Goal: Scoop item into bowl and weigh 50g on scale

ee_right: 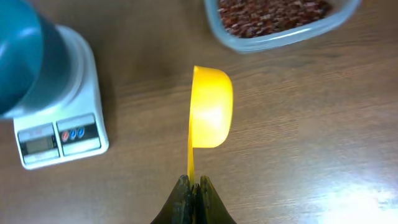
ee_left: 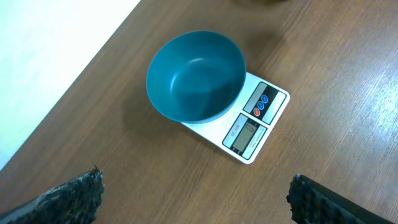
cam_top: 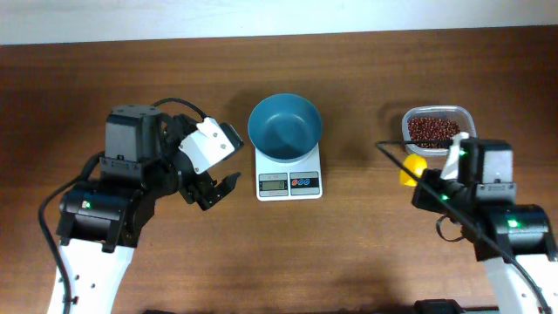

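The teal-blue bowl (cam_top: 284, 127) stands on the white scale (cam_top: 289, 181) at the table's middle; both also show in the left wrist view, bowl (ee_left: 195, 76) and scale (ee_left: 255, 121). The bowl looks empty. The red-brown beans (cam_top: 433, 129) lie in a clear tub (cam_top: 467, 117) at the right, also in the right wrist view (ee_right: 273, 14). My right gripper (ee_right: 193, 183) is shut on the handle of a yellow scoop (ee_right: 210, 109), held on its side just in front of the tub. The scoop also shows from overhead (cam_top: 412, 167). My left gripper (cam_top: 218, 185) is open and empty, left of the scale.
The tub's rim (ee_right: 286, 38) lies just beyond the scoop. The scale (ee_right: 59, 134) and the bowl (ee_right: 18, 56) lie to the scoop's left in the right wrist view. Bare brown wood surrounds the scale.
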Controlling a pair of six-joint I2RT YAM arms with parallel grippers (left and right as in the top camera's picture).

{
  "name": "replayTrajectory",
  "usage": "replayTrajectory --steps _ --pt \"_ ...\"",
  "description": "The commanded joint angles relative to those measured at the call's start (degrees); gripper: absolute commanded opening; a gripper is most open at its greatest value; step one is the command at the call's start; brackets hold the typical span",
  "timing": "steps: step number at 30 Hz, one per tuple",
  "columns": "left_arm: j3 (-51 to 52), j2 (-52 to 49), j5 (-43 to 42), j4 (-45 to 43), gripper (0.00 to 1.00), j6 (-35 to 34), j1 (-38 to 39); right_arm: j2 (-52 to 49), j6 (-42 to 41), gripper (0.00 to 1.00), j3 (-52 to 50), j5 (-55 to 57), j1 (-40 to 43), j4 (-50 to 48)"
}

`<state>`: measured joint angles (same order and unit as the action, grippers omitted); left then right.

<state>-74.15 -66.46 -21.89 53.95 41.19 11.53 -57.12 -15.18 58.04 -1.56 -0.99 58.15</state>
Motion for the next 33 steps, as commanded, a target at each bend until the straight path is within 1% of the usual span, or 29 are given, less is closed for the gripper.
replayTrajectory --steps 1,4,7,9,13,16,17,19,20,22,25,29,31,32,33 --pt "-1.1 0.0 -0.9 -0.1 0.99 1.1 -0.2 -2.6 1.7 0.04 -0.5 1.0 -2.8 0.3" --pt "-1.1 0.0 -0.9 0.2 0.99 1.1 -0.2 -5.4 -1.6 0.04 -0.5 0.5 -2.8 3.5" --pt "-1.1 0.0 -0.9 1.3 0.99 1.1 -0.2 -7.8 -1.7 0.04 -0.5 -7.6 -2.8 9.0" --pt "-1.1 0.0 -1.4 1.3 0.99 1.1 -0.2 -8.0 -1.5 0.04 -0.5 -11.6 -2.8 10.8" --pt "-1.1 0.0 -1.9 1.3 0.99 0.9 -0.2 -6.8 1.9 0.04 -0.5 -19.3 -2.8 11.3" --pt "-1.1 0.0 -8.9 2.8 0.99 -3.3 -0.2 -4.8 4.4 0.04 -0.5 -24.4 -2.7 11.8" --pt "-1.1 0.0 -14.6 3.8 0.99 -5.8 -0.2 -3.4 5.4 0.04 -0.5 -27.2 -2.7 12.0" --pt "-1.1 0.0 -22.2 4.9 0.99 -6.1 -0.2 -1.0 6.4 0.04 -0.5 -30.8 -2.7 12.0" --pt "-1.1 0.0 -27.3 5.4 0.99 -6.1 -0.2 0.6 6.4 0.04 -0.5 -32.1 -2.7 12.0" --pt "-1.1 0.0 -32.9 6.2 0.99 -6.1 -0.2 3.5 6.4 0.04 -0.5 -33.9 -2.7 12.0" --pt "-1.0 0.0 -37.3 8.0 0.99 -6.1 -0.2 7.9 4.9 0.04 -0.5 -36.5 -2.7 11.5" --pt "-1.0 0.0 -34.9 11.9 0.99 -6.1 -0.2 12.7 3.4 0.04 -0.5 -36.6 -2.7 9.0" --pt "-1.0 0.0 -33.8 12.8 0.99 -6.1 -0.2 14.7 0.2 0.04 -0.5 -36.9 -2.7 6.4" --pt "-1.0 0.0 -34.5 12.9 0.99 -6.1 -0.2 16.2 -2.9 0.04 -0.5 -37.6 -2.7 4.2" --pt "-1.0 0.0 -35.4 12.9 0.99 -6.1 -0.2 16.9 -4.3 0.04 -0.5 -38.2 -2.7 3.3"
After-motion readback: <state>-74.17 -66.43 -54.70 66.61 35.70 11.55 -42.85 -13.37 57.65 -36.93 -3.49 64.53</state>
